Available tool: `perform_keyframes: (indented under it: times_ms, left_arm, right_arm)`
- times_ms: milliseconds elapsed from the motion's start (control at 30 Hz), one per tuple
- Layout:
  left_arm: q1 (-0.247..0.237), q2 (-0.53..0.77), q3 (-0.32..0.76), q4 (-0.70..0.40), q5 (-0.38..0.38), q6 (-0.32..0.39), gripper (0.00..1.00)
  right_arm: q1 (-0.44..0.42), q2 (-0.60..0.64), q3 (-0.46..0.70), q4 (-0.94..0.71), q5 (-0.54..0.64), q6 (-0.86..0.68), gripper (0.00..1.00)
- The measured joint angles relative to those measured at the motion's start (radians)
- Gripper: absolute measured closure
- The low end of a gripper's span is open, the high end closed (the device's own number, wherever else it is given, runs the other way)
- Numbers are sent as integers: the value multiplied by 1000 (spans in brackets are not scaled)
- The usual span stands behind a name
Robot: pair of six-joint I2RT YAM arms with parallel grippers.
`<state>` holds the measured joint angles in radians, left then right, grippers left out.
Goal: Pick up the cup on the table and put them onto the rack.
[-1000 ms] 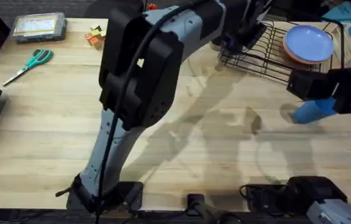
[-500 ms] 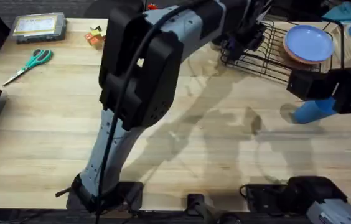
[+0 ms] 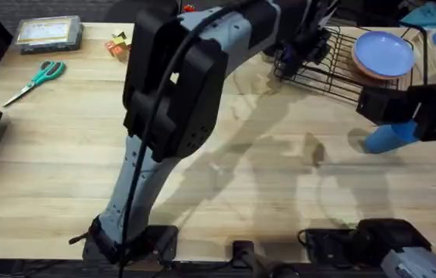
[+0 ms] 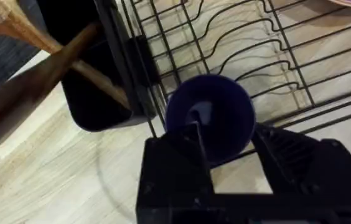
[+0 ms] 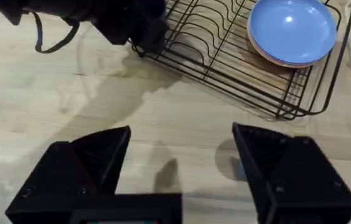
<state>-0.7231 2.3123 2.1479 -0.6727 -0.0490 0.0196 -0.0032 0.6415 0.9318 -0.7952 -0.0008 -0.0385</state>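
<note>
Left wrist view puts the left gripper [image 4: 225, 155] clamped on the dark navy blue plastic cup [image 4: 211, 116], over the corner of the black wire dish rack [image 4: 238, 43]. Overhead, at the right of the frame, the light sky blue plastic cup [image 3: 388, 137] stands on the wooden table [image 3: 63, 154] (near the rack). The right gripper [image 5: 182, 152] has its fingers apart.

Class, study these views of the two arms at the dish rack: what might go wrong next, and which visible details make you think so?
The left gripper holds the navy cup at the rack's edge wire; released there, it might tip outward. The black utensil holder stands close and could be knocked. The light blue cup sits beside the open right gripper, which may bump it.
</note>
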Motion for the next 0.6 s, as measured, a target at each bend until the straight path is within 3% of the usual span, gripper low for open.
perform_keyframes:
  times_ms: [600]
  left_arm:
    - [0,0,0,-5,1,0,445]
  right_arm:
    - [0,0,0,0,0,0,8]
